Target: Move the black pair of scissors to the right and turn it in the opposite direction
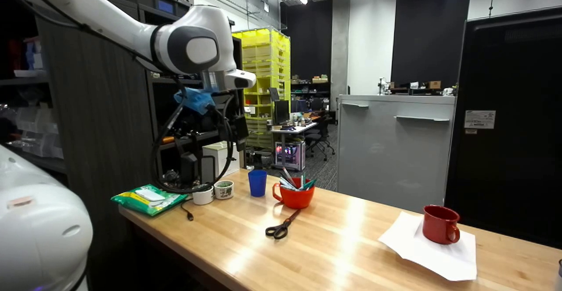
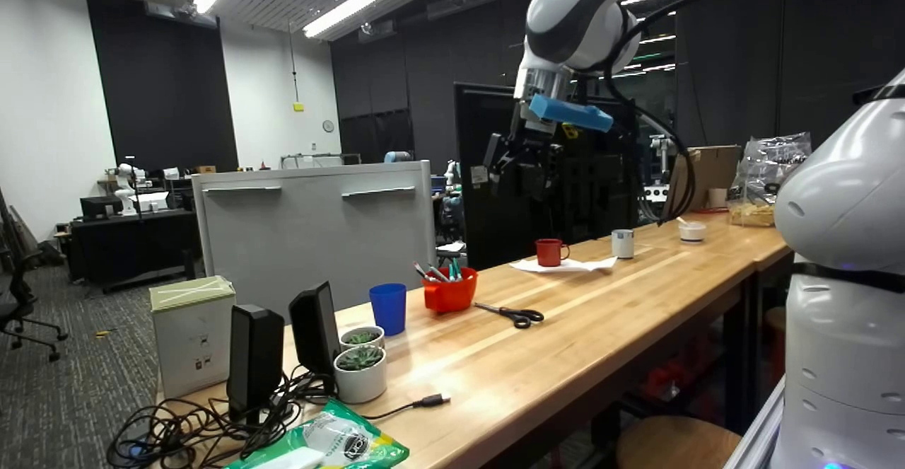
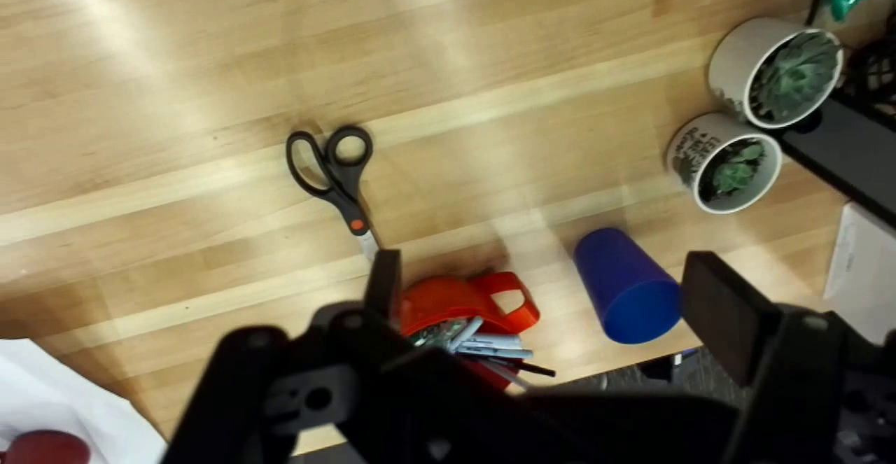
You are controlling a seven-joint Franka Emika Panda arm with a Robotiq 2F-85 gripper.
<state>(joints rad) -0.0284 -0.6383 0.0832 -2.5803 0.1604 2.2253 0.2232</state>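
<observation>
The black scissors [image 3: 348,185] are found flat on the table [image 3: 490,170], loops toward the robot's side, blades aimed at the red bowl [image 3: 441,299] of pens [image 3: 488,341]; they are untouched, so the approach is judged to be the step in hand. The hand [image 3: 544,289] is spread wide, nothing held between its fingers [image 3: 728,317]; in the wrist view its gap is seen nearer the blue cup [image 3: 619,275] than the scissors, so a sideways shift seems needed before any descent; the grip is best taken across the joined shanks by the orange pivot dot [image 3: 357,225], the finger line set square to their length; since little thickness is offered, the fingers should be brought almost down to the table, without pressing; a lift before the half turn is advised, lest the bowl be swept by the blades. The dot and open loops are shown best in the wrist view, where the blade tips are hidden behind a finger; the tips are shown in both exterior views, just beside the bowl, contact not to be told; the hand's height, well above the table, is read only there; the red mug [image 1: 439,225], cut off in the wrist view, is shown whole in an exterior view.
</observation>
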